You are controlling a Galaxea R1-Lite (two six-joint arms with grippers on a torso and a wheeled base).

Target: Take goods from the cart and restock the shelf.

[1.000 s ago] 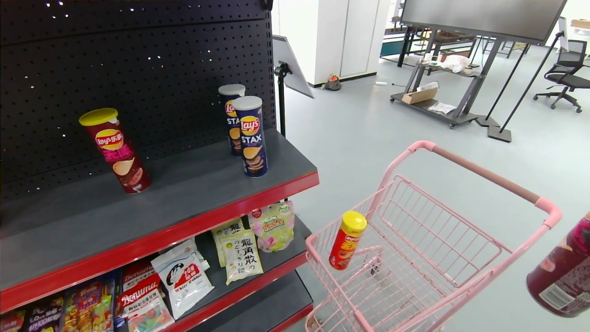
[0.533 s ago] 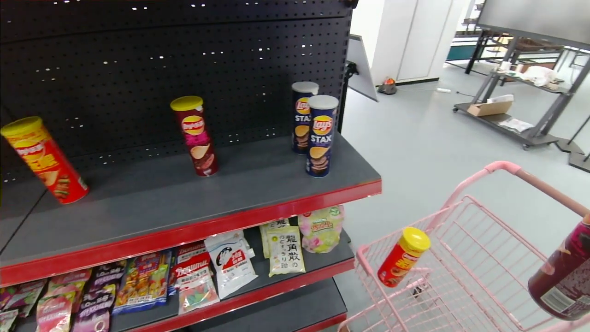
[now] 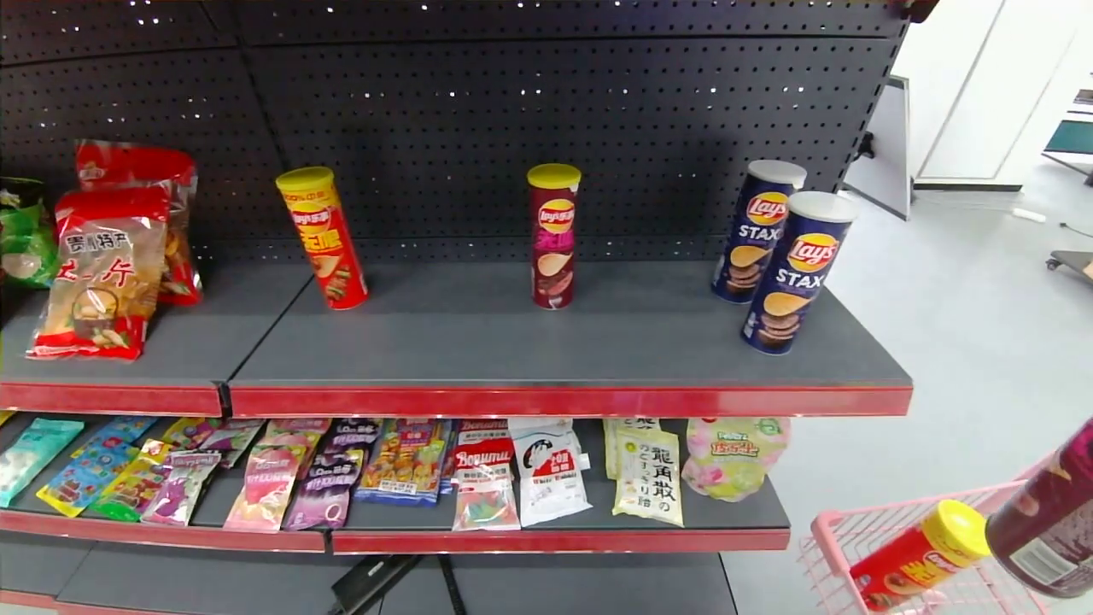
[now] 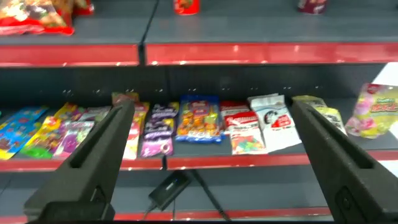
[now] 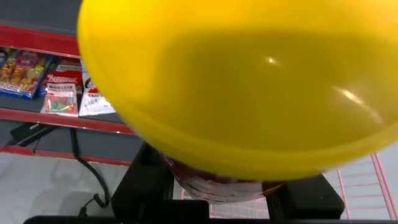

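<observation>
The right gripper (image 5: pixel 221 190) is clenched on a maroon chip can (image 5: pixel 217 180); its black fingers (image 5: pixel 146 180) press the can's body from both sides just under the broad yellow lid (image 5: pixel 236 81). In the head view this can (image 3: pixel 1046 521) hangs tilted at about 4 o'clock, over the near corner of the pink cart (image 3: pixel 832 530). A red chip can (image 3: pixel 918 555) with a yellow lid leans inside the cart's basket, just beside the held can at its 9 o'clock; whether the two touch cannot be told. The left gripper (image 4: pixel 211 112) is released, its two black fingers (image 4: pixel 93 168) spread wide with nothing between them, and faces the lower board of the shelf (image 3: pixel 512 350) with its row of flat snack packets (image 4: pixel 199 118). On the grey top board, across the middle of the head view, a maroon can (image 3: pixel 553 237) stands upright near 12 o'clock. A red can (image 3: pixel 323 239) stands well apart from it toward 10 o'clock, leaning a little. Two dark blue cans (image 3: pixel 794 273) stand close together toward 2 o'clock, the nearer one by the board's front edge and the other (image 3: pixel 756 231) just behind it. At 9 o'clock red snack bags (image 3: pixel 107 256) lean against the black pegboard back, with a green bag (image 3: pixel 21 231) at the picture's edge. The lower board, toward 6 o'clock, holds coloured sachets (image 3: pixel 401 461), white pouches (image 3: pixel 551 470) and a pale green pouch (image 3: pixel 734 457). A black power brick (image 3: pixel 367 581) lies under it.
</observation>
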